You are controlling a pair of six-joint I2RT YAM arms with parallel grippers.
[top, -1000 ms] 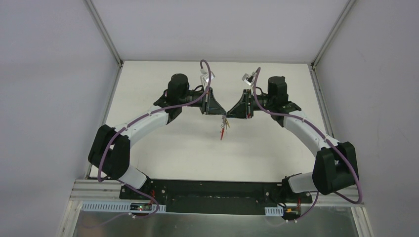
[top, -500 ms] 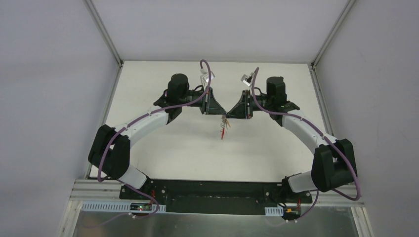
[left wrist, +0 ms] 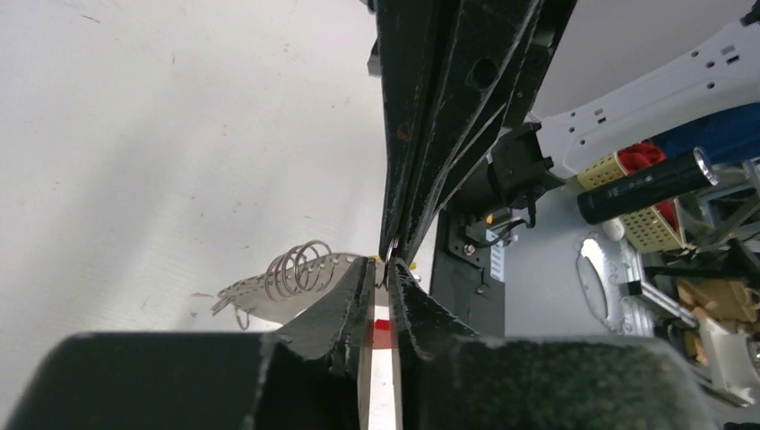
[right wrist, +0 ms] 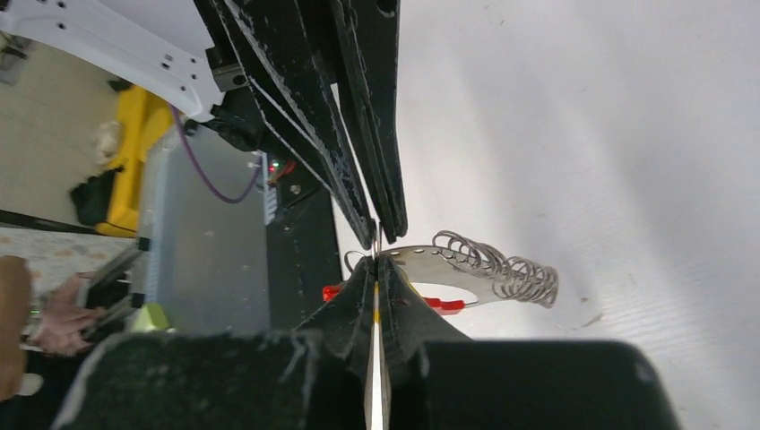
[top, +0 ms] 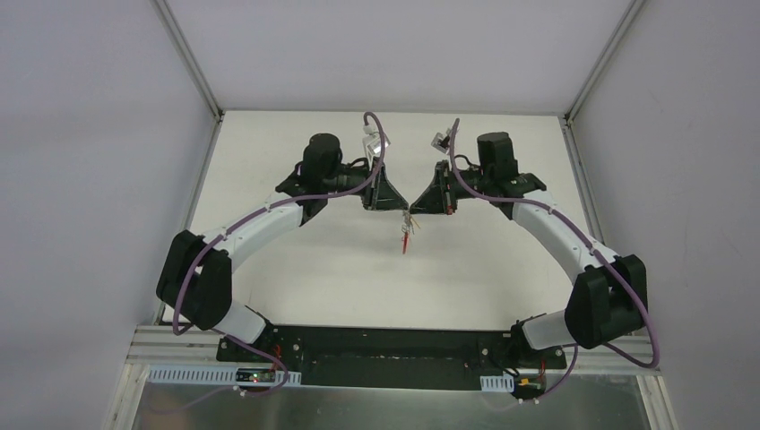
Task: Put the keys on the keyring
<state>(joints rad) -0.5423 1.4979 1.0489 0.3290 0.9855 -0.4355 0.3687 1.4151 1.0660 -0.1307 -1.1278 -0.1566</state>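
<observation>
left gripper (left wrist: 382, 269): slightly open at keys (right wrist: 484, 262)
right gripper (right wrist: 375, 262): clenched on keys, tip-to-tip with left
table (top: 341, 269): white, below tips
walls (top: 90, 134): grey

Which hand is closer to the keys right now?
Neither clearly. The left hand and right hand meet tip to tip, only the right pinching the top of the keys, which hang below between them.
</observation>
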